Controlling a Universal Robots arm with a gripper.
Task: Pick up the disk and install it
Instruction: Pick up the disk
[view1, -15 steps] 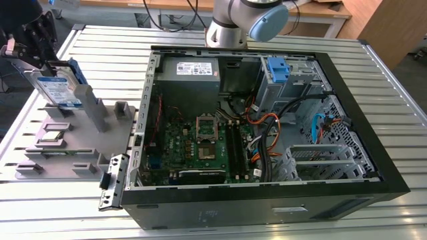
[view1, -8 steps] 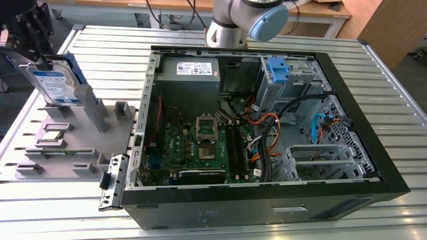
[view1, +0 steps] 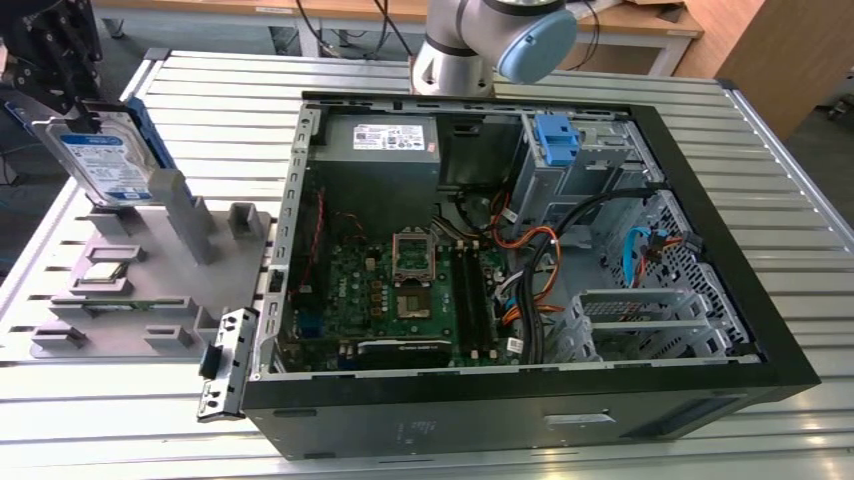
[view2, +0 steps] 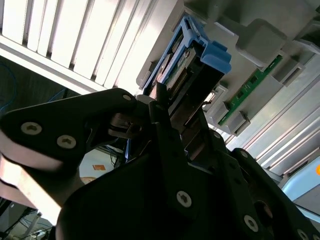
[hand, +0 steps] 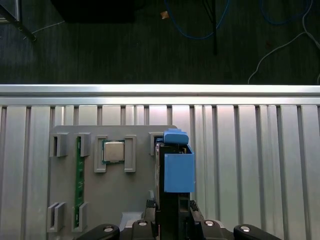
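At the grey rack (view1: 134, 290) beside the open case (view1: 767, 330), hand (view1: 70, 108) clasps the disk (view1: 110, 165)

We count one disk (view1: 110, 160) in its blue frame, one gripper (hand: 171, 212), one robot arm (view1: 501, 40), one open computer case (view1: 467, 420), one grey parts holder (view1: 174, 290), one processor chip (hand: 114, 151), one green memory stick (hand: 78, 170), one ribbed metal table (view1: 227, 100), and one blue bracket (view1: 553, 140) and one grey power supply (view1: 380, 140) inside the case.

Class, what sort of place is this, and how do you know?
Probably a robotics lab for computer assembly: an open black computer case on a ribbed aluminium table, and a black gripper clamping a silver hard drive in a blue carrier.
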